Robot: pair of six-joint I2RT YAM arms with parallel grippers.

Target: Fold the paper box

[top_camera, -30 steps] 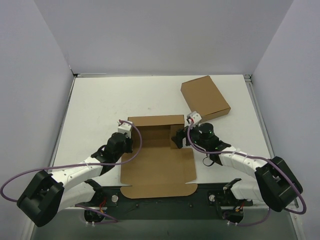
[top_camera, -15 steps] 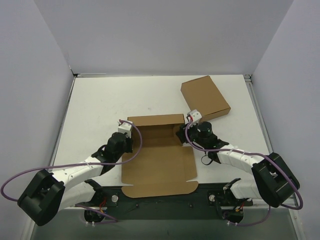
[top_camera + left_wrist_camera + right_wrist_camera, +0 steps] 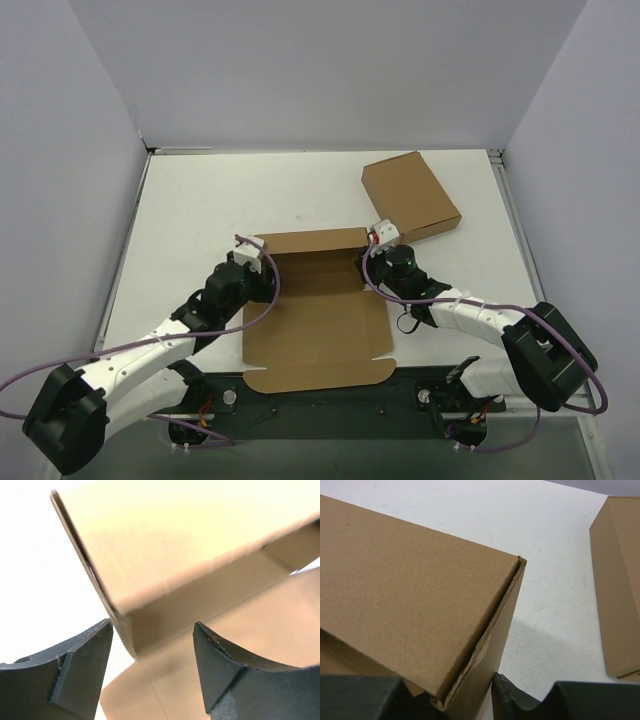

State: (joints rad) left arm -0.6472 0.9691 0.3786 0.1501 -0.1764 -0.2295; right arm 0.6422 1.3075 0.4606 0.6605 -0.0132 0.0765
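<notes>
The paper box (image 3: 315, 325) lies at the table's middle, a brown cardboard piece with its back panel and side walls raised and a flat front flap toward the arms. My left gripper (image 3: 266, 284) is at the box's left rear corner. Its jaws stand open in the left wrist view (image 3: 152, 625), astride the corner of the box (image 3: 200, 545) without touching it. My right gripper (image 3: 362, 270) is at the right rear corner. There it (image 3: 447, 692) is shut on the doubled right wall of the box (image 3: 395, 590).
A compact brown carton (image 3: 410, 197) lies at the back right, close behind my right gripper, and shows at the right edge of the right wrist view as the carton (image 3: 620, 580). White walls enclose the table (image 3: 200, 210) on three sides.
My left gripper has opened and let go of the box's left wall. My right gripper has moved in onto the right wall and closed on it.
</notes>
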